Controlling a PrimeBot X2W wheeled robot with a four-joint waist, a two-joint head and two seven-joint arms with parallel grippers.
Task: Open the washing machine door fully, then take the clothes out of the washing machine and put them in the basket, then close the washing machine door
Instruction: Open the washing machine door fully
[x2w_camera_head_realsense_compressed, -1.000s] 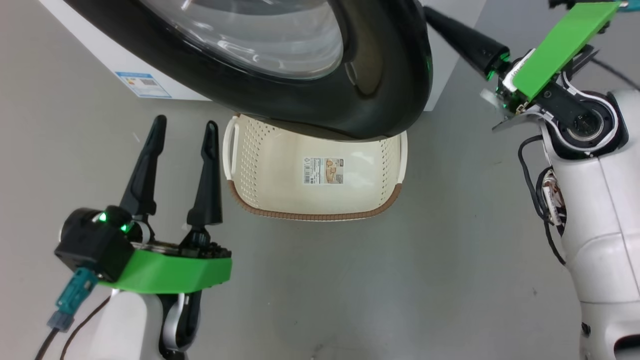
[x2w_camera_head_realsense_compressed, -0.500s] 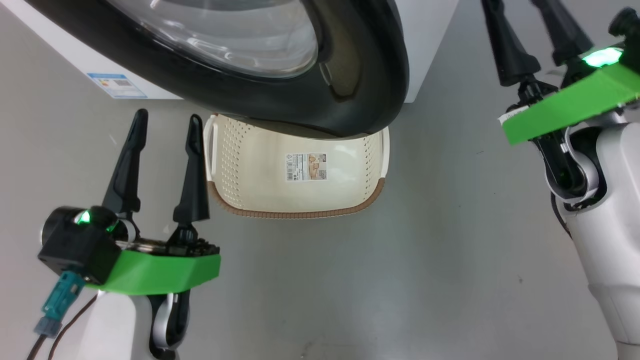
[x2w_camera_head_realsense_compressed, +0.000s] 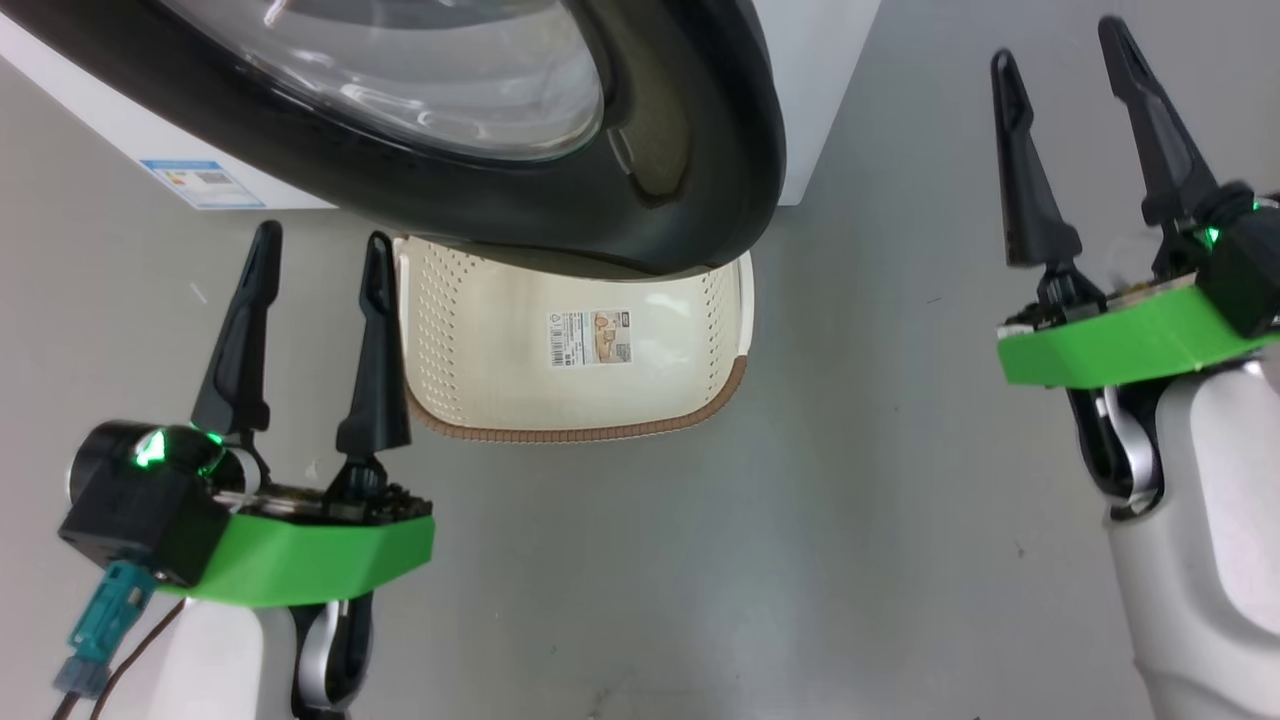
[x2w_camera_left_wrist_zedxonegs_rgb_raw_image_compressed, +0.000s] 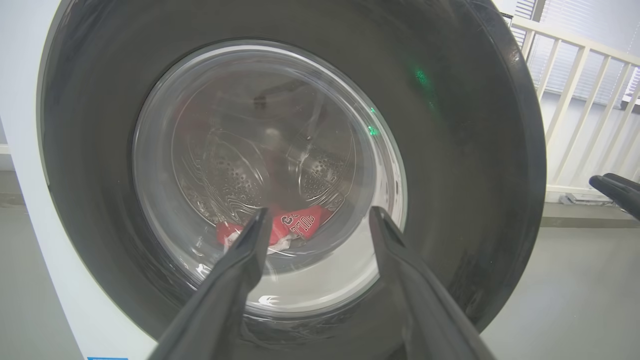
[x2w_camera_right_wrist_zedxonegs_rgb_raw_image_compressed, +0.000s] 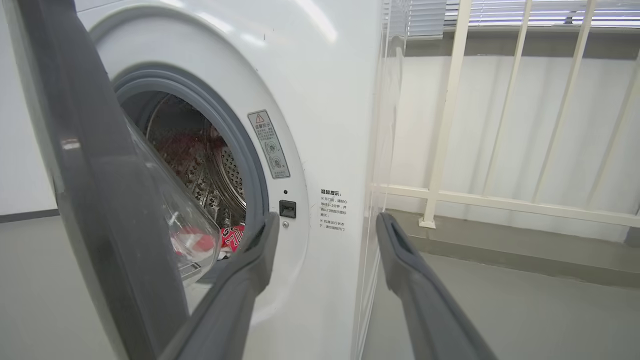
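The left gripper (x2w_camera_head_realsense_compressed: 323, 235) and right gripper (x2w_camera_head_realsense_compressed: 1058, 40) are hovering empty, fingers spread wide, near the partly open washing machine door (x2w_camera_head_realsense_compressed: 690, 120), which is overhanging the basket (x2w_camera_head_realsense_compressed: 570, 432) while the red clothes (x2w_camera_left_wrist_zedxonegs_rgb_raw_image_compressed: 300, 222) are lying inside the washing machine (x2w_camera_right_wrist_zedxonegs_rgb_raw_image_compressed: 325, 100), so the door risks blocking reach and drop.

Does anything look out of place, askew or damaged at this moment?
Nothing is spilled or damaged. One oddity: the basket sits on the floor partly beneath the partly open door, whose black rim overhangs its far end. The red clothes lie inside the drum.
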